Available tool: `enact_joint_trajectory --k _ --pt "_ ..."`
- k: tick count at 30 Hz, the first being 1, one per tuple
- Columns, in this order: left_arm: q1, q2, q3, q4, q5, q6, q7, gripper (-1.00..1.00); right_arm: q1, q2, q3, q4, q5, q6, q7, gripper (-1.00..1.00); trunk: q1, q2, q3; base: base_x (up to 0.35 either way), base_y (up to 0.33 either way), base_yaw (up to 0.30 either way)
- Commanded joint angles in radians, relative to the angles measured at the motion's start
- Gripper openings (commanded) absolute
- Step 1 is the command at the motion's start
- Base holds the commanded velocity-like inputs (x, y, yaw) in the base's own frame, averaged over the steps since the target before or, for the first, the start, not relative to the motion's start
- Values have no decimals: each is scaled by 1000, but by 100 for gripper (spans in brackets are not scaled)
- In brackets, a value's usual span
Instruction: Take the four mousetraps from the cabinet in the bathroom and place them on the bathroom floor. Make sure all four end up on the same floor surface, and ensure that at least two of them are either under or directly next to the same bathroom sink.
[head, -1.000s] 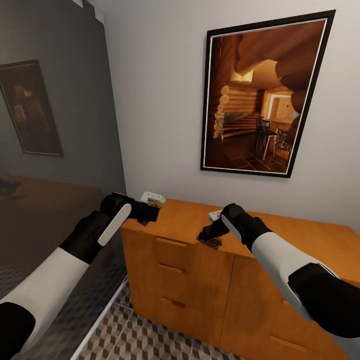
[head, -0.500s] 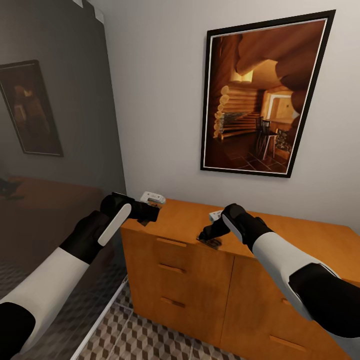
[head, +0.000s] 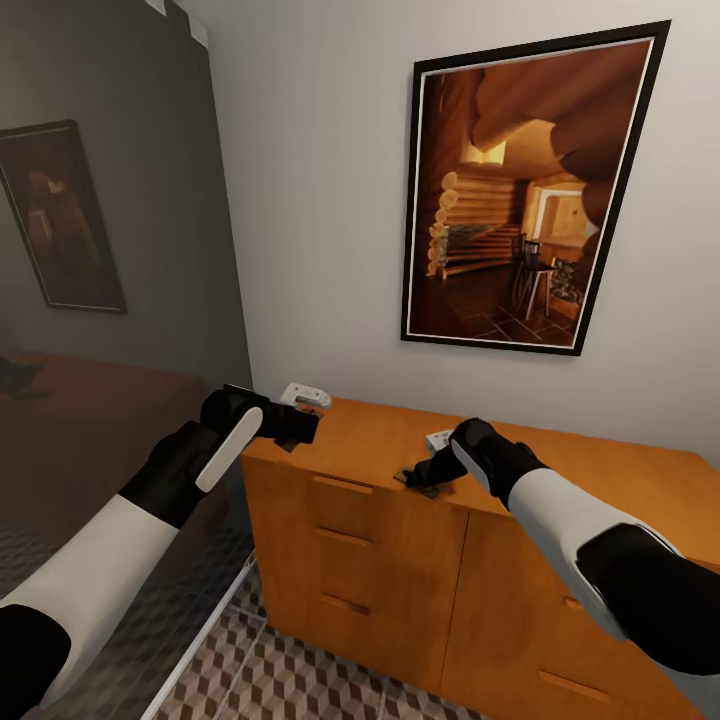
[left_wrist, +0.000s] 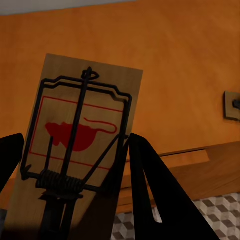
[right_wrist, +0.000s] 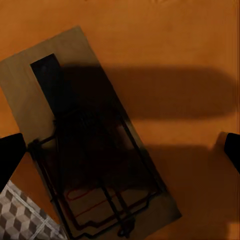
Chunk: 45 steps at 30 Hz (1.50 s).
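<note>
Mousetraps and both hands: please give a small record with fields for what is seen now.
left hand: shut on a mousetrap, held at the cabinet's left end
right hand: open, low over a second mousetrap
second mousetrap: flat on the cabinet top, near the front edge
bathroom floor: cube-pattern tiles, below the cabinet

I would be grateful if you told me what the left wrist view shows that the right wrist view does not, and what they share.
Left wrist view alone: a mousetrap seen from its printed face, with a red mouse picture and a black wire spring, held between the left tool fingers above the cabinet, plus a second trap far off on the cabinet top.

Right wrist view alone: another mousetrap lying flat at the cabinet top's edge under a shadow, between the spread fingers of the right tool.

Both: the orange-brown cabinet top and a corner of cube-patterned bathroom floor.
</note>
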<state>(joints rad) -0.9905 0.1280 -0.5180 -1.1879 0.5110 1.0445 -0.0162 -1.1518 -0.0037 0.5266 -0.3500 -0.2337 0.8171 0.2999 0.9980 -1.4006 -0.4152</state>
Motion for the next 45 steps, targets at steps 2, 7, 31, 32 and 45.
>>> enact_joint_trajectory --k 2,7,31,32,45 --pt "-1 1 -2 -1 -5 3 -2 -100 0 0 5 40 -8 -11 1 100 0 0 -1 0 0 0" --pt "-2 1 -2 -1 -5 3 -2 -100 0 1 6 52 -8 -22 4 100 0 0 -1 0 0 0" --pt "-2 -3 -2 -1 -5 3 -2 -100 0 2 6 64 -8 -30 4 -100 0 0 -1 0 0 0" --pt "-2 -8 -2 -1 -5 3 -2 -100 0 2 6 64 -8 -30 4 -100 0 0 -1 0 0 0" --pt "-2 -21 -1 -1 -5 3 -2 -100 0 -3 5 65 21 -23 8 -100 0 0 -1 0 0 0"
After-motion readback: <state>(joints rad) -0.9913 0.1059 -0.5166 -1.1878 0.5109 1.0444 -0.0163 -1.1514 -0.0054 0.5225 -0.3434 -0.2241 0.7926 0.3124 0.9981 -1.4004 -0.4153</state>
